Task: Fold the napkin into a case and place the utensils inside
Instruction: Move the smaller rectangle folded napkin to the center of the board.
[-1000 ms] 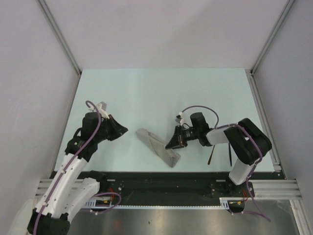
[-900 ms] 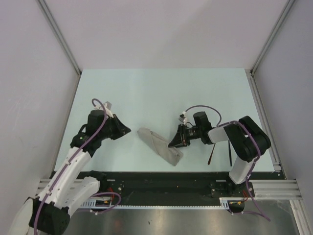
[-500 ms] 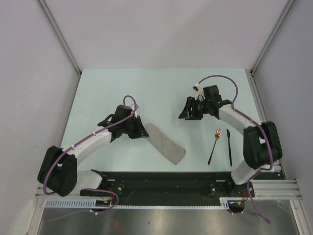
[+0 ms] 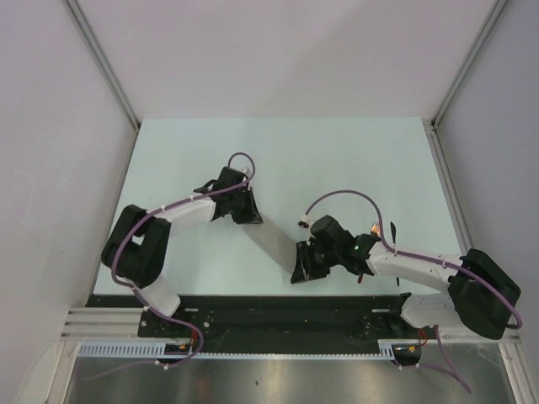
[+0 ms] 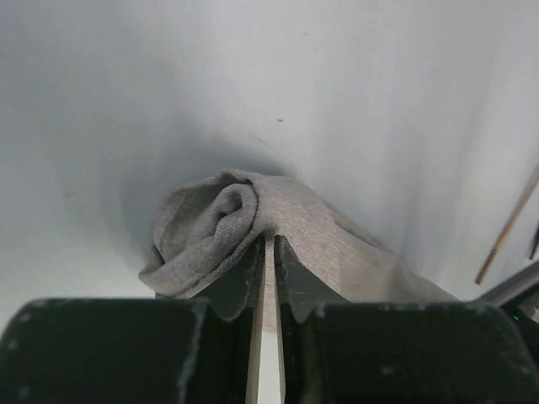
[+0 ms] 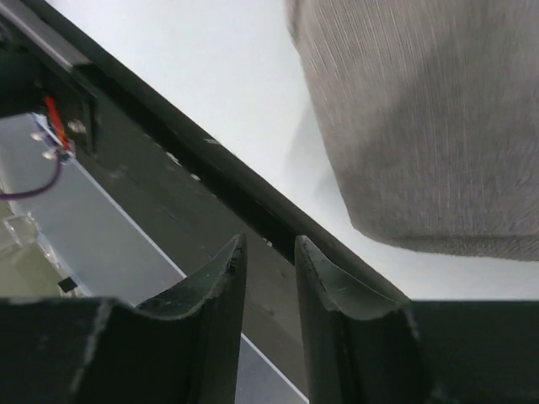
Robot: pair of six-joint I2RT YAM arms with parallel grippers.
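The napkin [image 4: 274, 246] lies as a narrow grey-beige oblong case, running diagonally across the near middle of the table. My left gripper [image 4: 249, 215] is at its far end, shut at a bunched fold of the cloth [image 5: 210, 223]; its jaws [image 5: 269, 240] are empty. My right gripper [image 4: 300, 271] hovers at the case's near end with a narrow gap between its jaws [image 6: 269, 244] and nothing in them; the cloth [image 6: 421, 126] lies just beside it. The copper fork [image 4: 377, 228] and the black piece [image 4: 392, 229] show only their tips behind the right arm. The fork also shows in the left wrist view [image 5: 508, 227].
The black rail [image 4: 253, 305] runs along the table's near edge, right under the right gripper [image 6: 210, 160]. Grey walls and aluminium posts [image 4: 105, 67] close in the pale table on three sides.
The left gripper reached across to the napkin's far end, already shut. The right arm swung from the far middle down to the napkin's near end, now covering most of the cutlery.
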